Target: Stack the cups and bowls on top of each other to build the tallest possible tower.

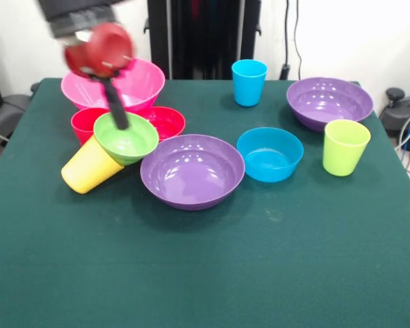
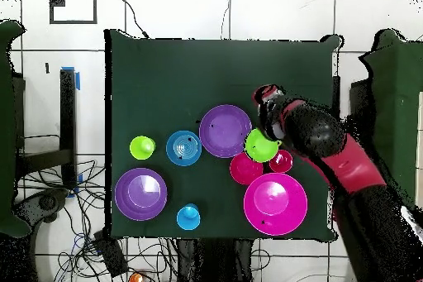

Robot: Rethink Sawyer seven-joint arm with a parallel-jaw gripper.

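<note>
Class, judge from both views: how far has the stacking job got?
Done: barely anything. The green bowl sits tilted on the tipped yellow cup, not a tower. In hand: nothing; the end effector hovers well above the table. Left: the pink bowl, both purple bowls, blue bowl, blue cup and lime cup stand separate.

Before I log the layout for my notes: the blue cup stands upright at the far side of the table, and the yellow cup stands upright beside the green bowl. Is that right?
Not quite. The blue cup does stand upright at the far side, but the yellow cup is not upright: it lies tipped on its side, partly under the green bowl. The front view shows this.
</note>
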